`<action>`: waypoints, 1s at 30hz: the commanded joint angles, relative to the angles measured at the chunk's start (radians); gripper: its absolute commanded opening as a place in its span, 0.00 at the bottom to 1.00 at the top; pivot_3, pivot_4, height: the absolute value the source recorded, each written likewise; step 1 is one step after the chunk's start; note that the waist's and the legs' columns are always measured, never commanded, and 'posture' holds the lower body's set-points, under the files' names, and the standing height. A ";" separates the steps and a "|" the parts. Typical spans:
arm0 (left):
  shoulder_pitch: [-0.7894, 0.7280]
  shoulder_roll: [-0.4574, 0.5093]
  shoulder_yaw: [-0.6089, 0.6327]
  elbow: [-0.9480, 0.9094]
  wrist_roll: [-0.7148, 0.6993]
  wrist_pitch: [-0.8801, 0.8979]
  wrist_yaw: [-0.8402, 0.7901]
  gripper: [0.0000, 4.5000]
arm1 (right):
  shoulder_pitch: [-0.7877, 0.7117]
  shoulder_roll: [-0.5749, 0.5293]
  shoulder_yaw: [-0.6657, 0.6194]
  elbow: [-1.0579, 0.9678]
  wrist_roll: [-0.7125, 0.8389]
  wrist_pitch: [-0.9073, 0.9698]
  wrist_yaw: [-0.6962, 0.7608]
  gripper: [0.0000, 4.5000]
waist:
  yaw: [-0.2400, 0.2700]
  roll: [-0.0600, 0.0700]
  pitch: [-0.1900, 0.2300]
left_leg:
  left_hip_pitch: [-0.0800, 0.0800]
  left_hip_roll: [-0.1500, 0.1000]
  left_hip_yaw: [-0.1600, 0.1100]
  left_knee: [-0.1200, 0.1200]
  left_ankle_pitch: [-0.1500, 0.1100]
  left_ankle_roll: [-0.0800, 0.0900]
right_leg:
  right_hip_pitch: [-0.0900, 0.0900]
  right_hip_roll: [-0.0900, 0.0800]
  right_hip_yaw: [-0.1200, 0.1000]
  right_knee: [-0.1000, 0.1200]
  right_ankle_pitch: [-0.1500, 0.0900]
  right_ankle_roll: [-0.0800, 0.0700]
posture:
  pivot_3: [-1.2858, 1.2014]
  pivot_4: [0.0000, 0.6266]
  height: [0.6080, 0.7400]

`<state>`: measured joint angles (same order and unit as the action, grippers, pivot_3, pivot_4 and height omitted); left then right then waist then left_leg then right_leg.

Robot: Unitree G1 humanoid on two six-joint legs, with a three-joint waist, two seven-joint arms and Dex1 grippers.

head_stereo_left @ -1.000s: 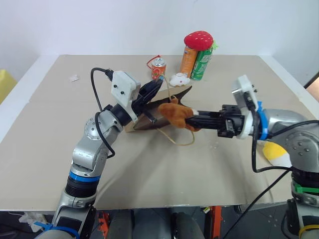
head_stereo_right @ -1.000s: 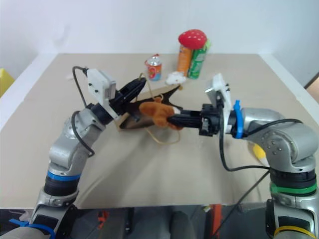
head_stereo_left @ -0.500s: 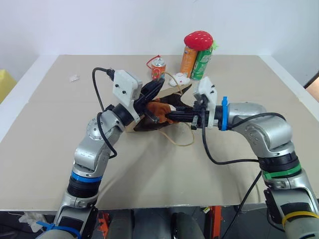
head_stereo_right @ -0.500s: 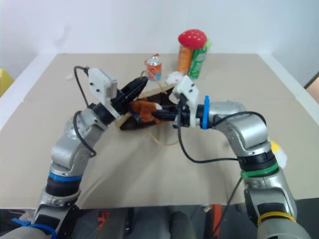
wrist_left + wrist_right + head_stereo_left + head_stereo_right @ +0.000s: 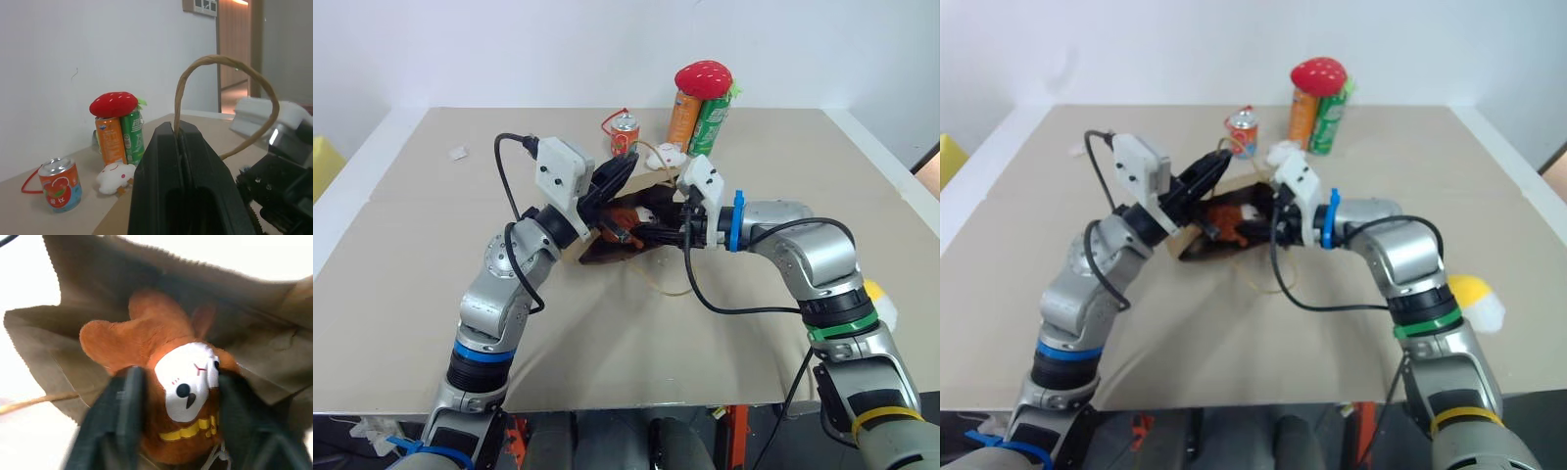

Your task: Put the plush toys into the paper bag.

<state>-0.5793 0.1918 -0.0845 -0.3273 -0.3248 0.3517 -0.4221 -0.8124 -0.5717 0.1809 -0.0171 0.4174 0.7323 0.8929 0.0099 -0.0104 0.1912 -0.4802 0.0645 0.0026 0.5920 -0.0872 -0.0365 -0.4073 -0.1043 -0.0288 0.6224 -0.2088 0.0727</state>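
Brown kraft paper bag with beige cord loop handles (image 5: pixel 651 211) lies on its side on the tan tabletop (image 5: pixel 401 245), mouth held up by my left gripper (image 5: pixel 617 178), its fingers clamped together on one handle. My right gripper (image 5: pixel 178 423) sits at the mouth, black fingers (image 5: pixel 129 401) spread either side of the soft brown plush monkey with a white face (image 5: pixel 171 382), now inside. Light and squashy, it should take a pinch at the belly. The round yellow-and-white plush (image 5: pixel 1474 294) waits at the tabletop's right edge; I would pinch its middle.
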 commanded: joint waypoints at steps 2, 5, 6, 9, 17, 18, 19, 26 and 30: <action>-0.004 0.006 -0.013 -0.045 0.007 -0.015 -0.009 0.00 | 0.014 -0.092 -0.172 -0.179 0.174 0.129 0.065 0.96 | 0.000 0.000 0.000 | 0.000 0.000 0.000 0.000 0.000 0.000 | 0.000 0.000 0.000 0.000 0.000 0.000 | 0.52 0.24 1.00; 0.000 0.006 -0.012 -0.044 0.004 -0.014 -0.008 0.00 | 0.046 -0.148 -0.267 -0.246 0.271 0.215 0.072 0.99 | 0.002 0.000 0.000 | 0.000 0.000 0.000 0.000 0.000 0.000 | 0.000 0.000 0.000 0.000 -0.001 0.000 | 0.52 0.24 1.00; 0.001 0.006 -0.013 -0.044 0.003 -0.014 -0.008 0.00 | 0.055 -0.156 -0.299 -0.258 0.301 0.244 0.057 0.99 | 0.002 0.000 0.000 | 0.000 0.000 0.000 0.000 0.000 0.000 | 0.000 0.000 0.000 0.000 0.000 0.000 | 0.52 0.24 1.00; 0.002 0.006 -0.018 -0.038 0.004 -0.019 -0.012 0.00 | 0.138 -0.205 -0.424 -0.272 0.338 0.302 -0.002 0.99 | 0.002 0.000 0.000 | 0.000 0.000 0.000 0.000 0.000 0.000 | 0.000 0.000 0.000 0.000 0.000 0.000 | 0.52 0.24 1.00; 0.000 -0.001 -0.022 -0.020 0.005 -0.033 -0.015 0.00 | 0.493 -0.152 -0.637 -0.372 0.043 0.127 -0.390 0.99 | 0.008 0.000 0.000 | 0.000 0.000 0.000 0.003 0.000 0.000 | 0.001 0.000 0.001 0.001 0.000 0.000 | 0.52 0.24 1.00; 0.000 -0.003 -0.021 -0.020 0.005 -0.034 -0.015 0.00 | 0.534 -0.130 -0.656 -0.391 0.009 0.097 -0.442 0.99 | 0.008 0.000 -0.001 | 0.000 0.000 0.000 0.003 0.000 0.000 | 0.001 0.000 0.001 0.000 0.000 0.001 | 0.52 0.24 1.00; 0.001 -0.005 -0.021 -0.020 0.005 -0.034 -0.015 0.00 | 0.583 -0.102 -0.678 -0.416 -0.022 0.067 -0.484 0.99 | 0.008 0.000 -0.001 | -0.001 0.000 0.001 0.003 0.000 0.000 | 0.000 0.000 0.002 0.000 0.000 0.001 | 0.52 0.24 1.00; 0.008 -0.020 -0.028 -0.012 0.008 -0.042 -0.014 0.00 | 0.795 0.078 -0.784 -0.512 -0.170 0.020 -0.736 0.99 | 0.000 0.003 -0.001 | 0.000 -0.001 0.000 0.005 -0.001 -0.002 | 0.000 0.000 0.003 0.000 0.001 0.001 | 0.52 0.24 1.00; 0.005 -0.023 -0.027 -0.003 0.009 -0.046 -0.018 0.00 | 0.779 0.098 -0.806 -0.407 -0.192 0.045 -0.797 0.99 | -0.002 0.003 -0.002 | 0.001 0.000 0.000 0.005 -0.002 -0.003 | 0.000 0.000 0.003 0.000 0.002 -0.001 | 0.52 0.24 1.00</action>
<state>-0.5641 0.1720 -0.1188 -0.3179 -0.3202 0.3279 -0.4406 -0.0077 -0.4894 -0.5747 -0.4859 0.2465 0.7625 0.1594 0.0076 -0.0076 0.1896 -0.4794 0.0641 0.0029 0.5969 -0.0890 -0.0393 -0.4071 -0.1042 -0.0256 0.6227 -0.2067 0.0722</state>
